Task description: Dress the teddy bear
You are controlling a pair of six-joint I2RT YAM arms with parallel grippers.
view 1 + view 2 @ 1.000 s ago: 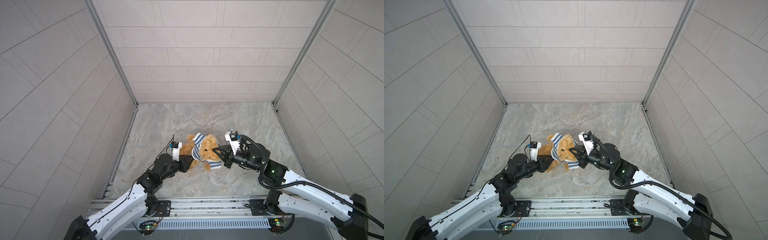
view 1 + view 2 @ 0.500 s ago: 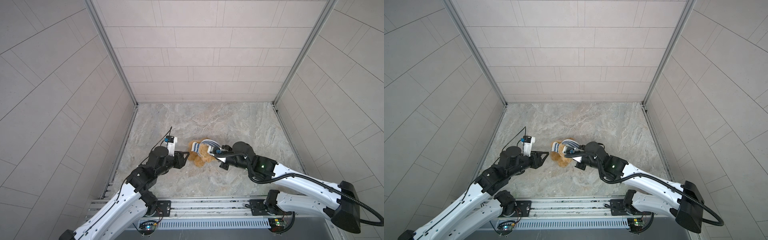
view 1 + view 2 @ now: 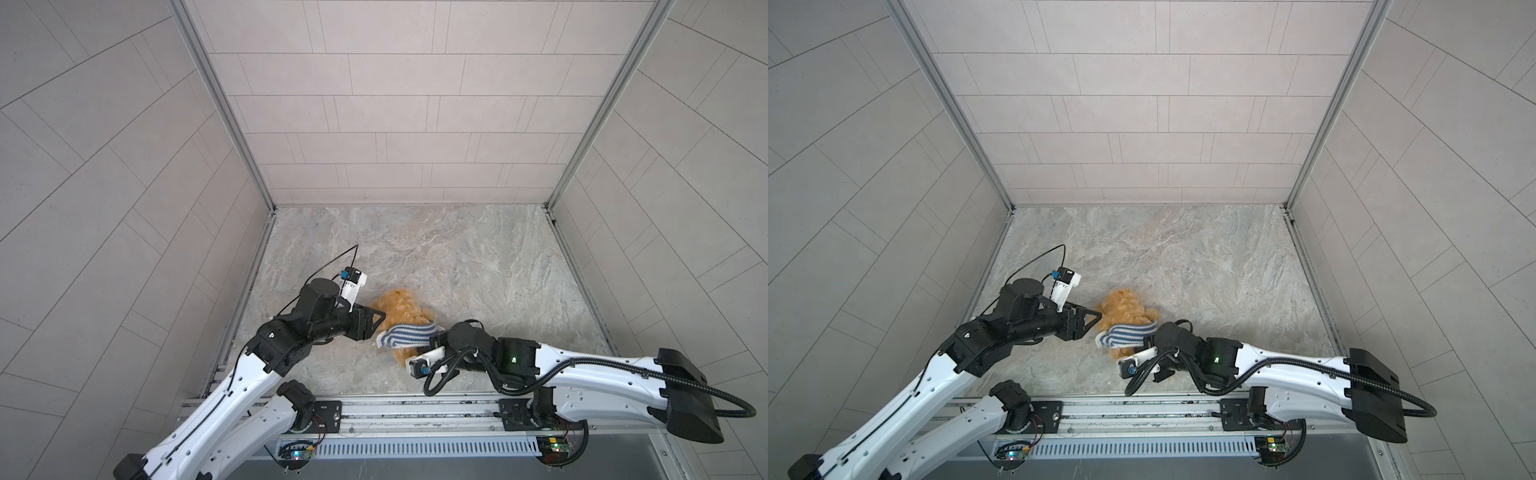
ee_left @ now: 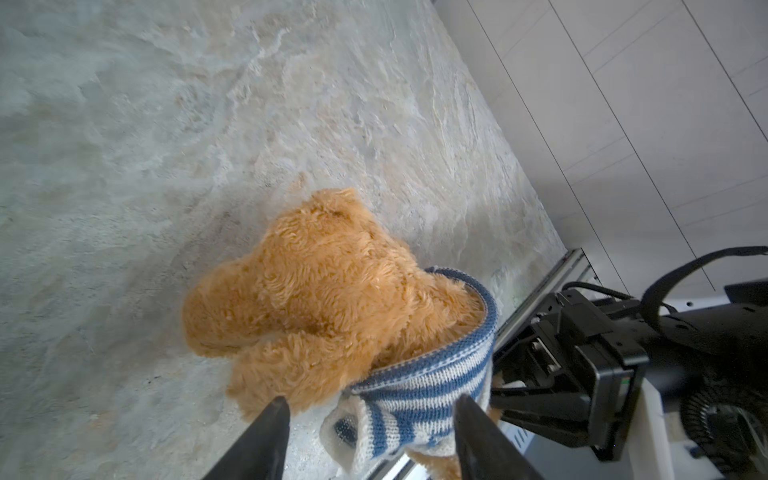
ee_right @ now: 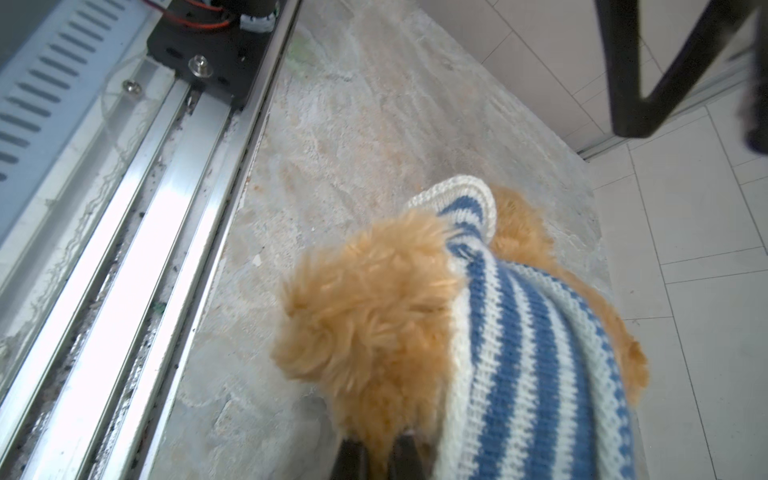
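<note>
The golden-brown teddy bear (image 3: 397,305) (image 3: 1123,305) lies on the stone floor near the front middle. A blue-and-white striped shirt (image 3: 405,333) (image 4: 419,390) wraps its upper part, so its face is hidden. My left gripper (image 4: 370,415) is open. Its fingertips stand either side of the shirt's loose sleeve, with a gap on both sides. In both top views it sits just left of the bear (image 3: 379,324). My right gripper (image 5: 380,451) is shut on a tuft of the bear's fur (image 5: 365,311), beside the shirt's hem (image 5: 532,353). In the top views its tips are hidden under the shirt.
An aluminium rail (image 3: 415,409) (image 5: 124,249) runs along the floor's front edge, close in front of the bear. The right arm's cable loop (image 3: 436,382) hangs over it. Tiled walls close the left, right and back sides.
The bear, held up between both grippers a second ago, now lies low on the floor. The left gripper let go, drew back, opened and returned. The right arm turned over and dropped.
</note>
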